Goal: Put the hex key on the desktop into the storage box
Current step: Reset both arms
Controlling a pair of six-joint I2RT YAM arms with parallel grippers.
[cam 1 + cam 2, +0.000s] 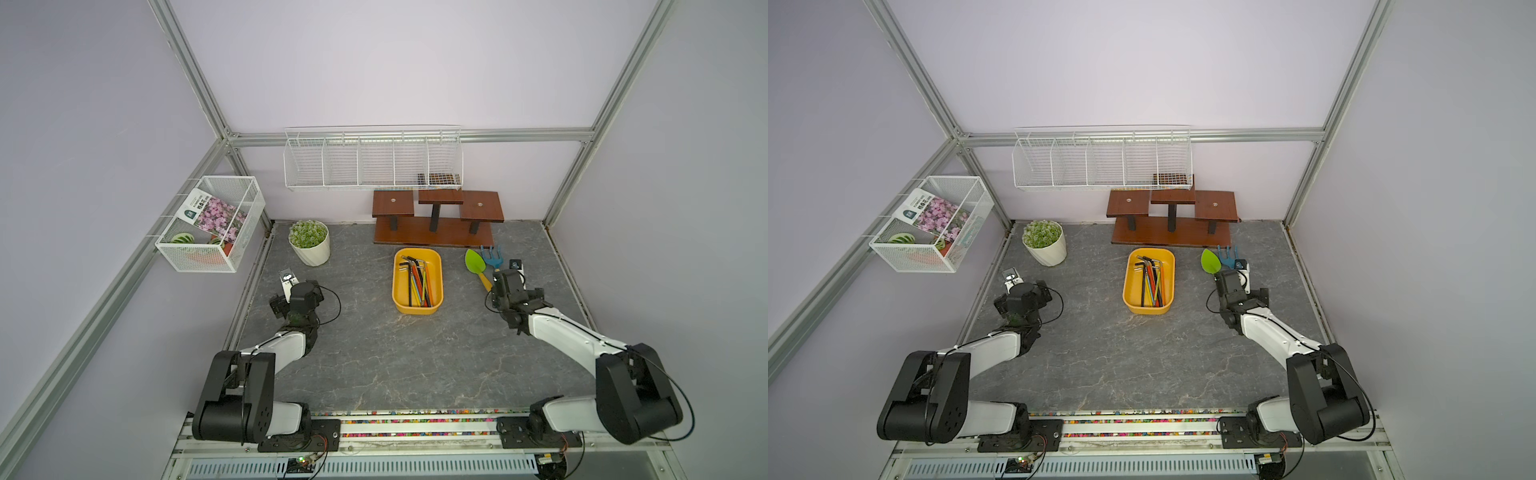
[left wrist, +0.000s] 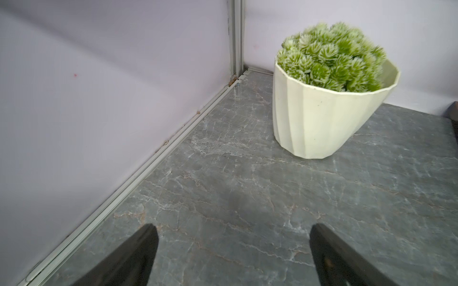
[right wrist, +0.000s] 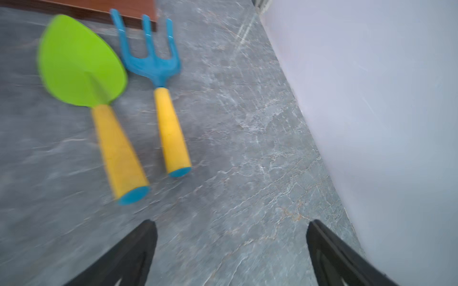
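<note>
Two arms, each bent at the elbow and stretched forward low over the desktop (image 1: 374, 353). One storage box (image 1: 417, 309) just past centre toward 12 o'clock, long side running 6 to 12. One bundle of hex keys (image 1: 417, 282) lying inside that box, black and coloured, bent ends toward 12; too tightly packed for a count. One potted plant (image 1: 309, 249) at 10 o'clock. One green trowel (image 3: 81, 62) and one blue fork (image 3: 153, 62) side by side at 2 o'clock, both yellow-handled. One wooden stand (image 1: 432, 237) between 12 and 1 o'clock, with three small raised tops. Two wire holders on the walls: long basket (image 1: 374, 166) at 12, short basket (image 1: 212, 224) at 10. Left claw (image 2: 231, 230) at 9 o'clock, aimed toward the plant, released, fingers spread wide with only bare stone between. Right claw (image 3: 231, 226) at 3 o'clock, just short of the trowel and fork handles, likewise released and grasping nothing.
</note>
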